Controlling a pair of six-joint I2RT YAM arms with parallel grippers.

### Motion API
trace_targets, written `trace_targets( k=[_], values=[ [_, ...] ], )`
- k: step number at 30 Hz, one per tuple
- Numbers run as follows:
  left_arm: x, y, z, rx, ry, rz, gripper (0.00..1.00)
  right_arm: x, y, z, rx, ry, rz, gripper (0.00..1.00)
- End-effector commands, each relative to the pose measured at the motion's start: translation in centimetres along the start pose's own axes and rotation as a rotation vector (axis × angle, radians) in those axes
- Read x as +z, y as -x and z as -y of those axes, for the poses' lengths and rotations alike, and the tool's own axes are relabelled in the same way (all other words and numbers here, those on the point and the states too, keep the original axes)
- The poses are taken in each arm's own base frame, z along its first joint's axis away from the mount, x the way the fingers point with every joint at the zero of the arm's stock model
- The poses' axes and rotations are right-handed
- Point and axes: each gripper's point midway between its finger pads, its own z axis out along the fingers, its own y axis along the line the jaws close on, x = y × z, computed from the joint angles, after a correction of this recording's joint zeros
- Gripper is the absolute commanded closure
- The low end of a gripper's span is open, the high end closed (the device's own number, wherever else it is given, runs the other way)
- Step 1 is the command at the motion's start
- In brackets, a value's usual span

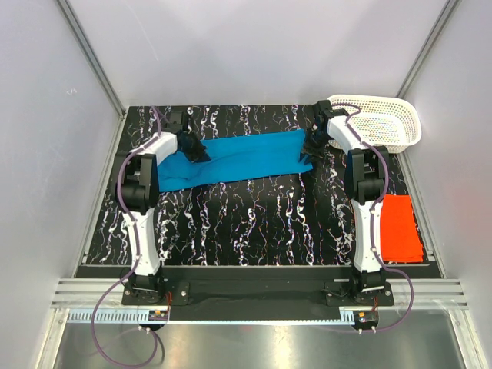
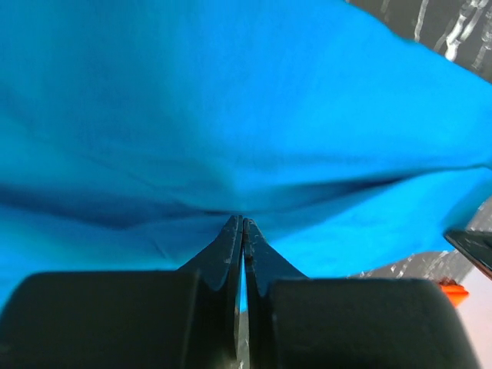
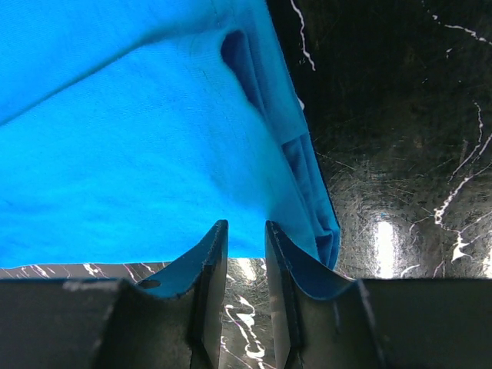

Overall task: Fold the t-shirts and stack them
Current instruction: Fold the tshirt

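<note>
Progress looks roughly half made. At the left, the left end effector point(image 2: 242, 221) is shut empty over the bright blue cloth t-shirt point(image 1: 238, 157). That shirt lies spread in a long crumpled band across the far part of the black white-veined table point(image 1: 254, 219), not yet folded into any neat shape. At the band's right end, the right end effector point(image 3: 244, 227) sits at the shirt's edge with its jaws parted and a gap between them; no cloth shows pinched there. Further right, the white perforated plastic basket point(image 1: 409, 137) stands in the far right corner, near that arm and apart from the blue shirt. Nearest the right edge, the orange-red cloth t-shirt point(image 1: 401, 227) lies as a flat, tidy rectangle on the table, well apart from the blue one, so I judge it already folded. What remains, by my reckoning, is folding the blue shirt and laying one on the other.

Only the top view takes in both shirts, the basket and how far apart the pieces lie; it shows neither set of jaws clearly. The left wrist view alone makes plain the shut fingertips over blue cloth, with no fabric pinched between them. The right wrist view alone shows the parted jaws, the shirt's doubled side seam beside them and bare table past the edge
</note>
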Motion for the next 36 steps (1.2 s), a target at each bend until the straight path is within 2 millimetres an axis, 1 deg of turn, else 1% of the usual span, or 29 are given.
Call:
trace_targets(
  k=[1,5,6,7,8,9,11,12,14,15,17,18,20,21,22,23,24,25,26,27,31,34,36],
  values=[
    [0.8,1.8,0.2,0.040,0.018,0.035,0.95,-0.1,-0.1,0.0,0.013,0.003,-0.005,0.68],
    [1.7,2.1,-0.1,0.051,0.038,0.032,0.95,-0.1,-0.2,0.3,0.017,-0.003,-0.008,0.68],
    [1.9,2.3,-0.3,0.054,0.045,0.036,0.95,-0.2,-0.3,0.1,0.014,-0.001,-0.009,0.68],
    [1.8,2.7,0.0,0.066,0.039,0.046,0.95,-0.2,-0.3,0.2,0.014,0.000,-0.010,0.68],
    [2.2,2.8,-0.1,0.069,0.045,0.044,0.95,-0.2,-0.3,0.2,0.015,0.000,-0.010,0.68],
    [2.3,2.8,-0.2,0.071,0.051,0.037,0.95,-0.2,-0.3,0.2,0.015,0.001,-0.009,0.68],
    [1.9,3.3,0.3,0.083,0.040,0.045,0.95,-0.2,-0.3,0.2,0.015,-0.002,-0.009,0.68],
    [1.4,3.5,0.8,0.091,0.033,0.053,0.94,-0.1,-0.2,0.3,0.018,-0.002,-0.009,0.68],
    [0.5,3.9,1.2,0.108,0.030,0.074,0.86,-0.1,-0.3,0.2,0.017,-0.002,-0.009,0.68],
    [-0.8,4.3,1.9,0.120,0.018,0.098,0.83,0.0,-0.3,0.3,0.019,-0.003,-0.012,0.68],
    [-2.0,4.4,2.8,0.146,0.003,0.117,0.76,0.1,-0.2,0.4,0.017,-0.010,-0.008,0.68],
    [-3.1,4.3,3.6,0.160,-0.016,0.129,0.75,0.1,-0.3,0.5,0.016,-0.013,-0.008,0.68],
    [-4.2,3.9,4.3,0.182,-0.031,0.137,0.74,0.1,-0.2,0.6,0.013,-0.020,-0.005,0.68],
    [-4.3,3.1,4.4,0.192,-0.032,0.124,0.74,0.1,-0.2,0.6,0.013,-0.019,-0.006,0.68],
    [-5.3,2.9,5.0,0.199,-0.049,0.135,0.74,0.0,-0.1,0.5,0.009,-0.018,-0.001,0.68],
    [-5.5,2.3,5.1,0.201,-0.051,0.127,0.74,-0.1,0.0,0.5,0.012,-0.015,0.002,0.68],
    [-5.7,1.8,5.4,0.204,-0.059,0.122,0.77,-0.1,0.0,0.6,0.009,-0.019,0.002,0.68],
    [-5.4,0.6,5.2,0.209,-0.054,0.099,0.78,-0.2,-0.1,0.7,0.005,-0.023,0.002,0.68],
    [-5.6,0.1,5.6,0.218,-0.063,0.099,0.80,-0.2,0.0,0.7,0.001,-0.023,0.005,0.68],
    [-5.3,-0.7,5.8,0.233,-0.061,0.092,0.82,-0.2,-0.1,0.8,-0.003,-0.027,0.002,0.68],
    [-3.6,-2.6,5.0,0.226,-0.046,0.038,0.86,-0.5,-0.6,1.1,-0.006,-0.034,-0.002,0.68],
    [-2.5,-2.9,4.7,0.220,-0.040,0.020,0.85,-0.5,-1.0,1.2,-0.009,-0.036,-0.012,0.68],
    [-1.7,-2.5,4.3,0.231,-0.022,0.025,0.84,-0.2,-1.2,1.3,-0.005,-0.036,-0.020,0.68]
  ],
)
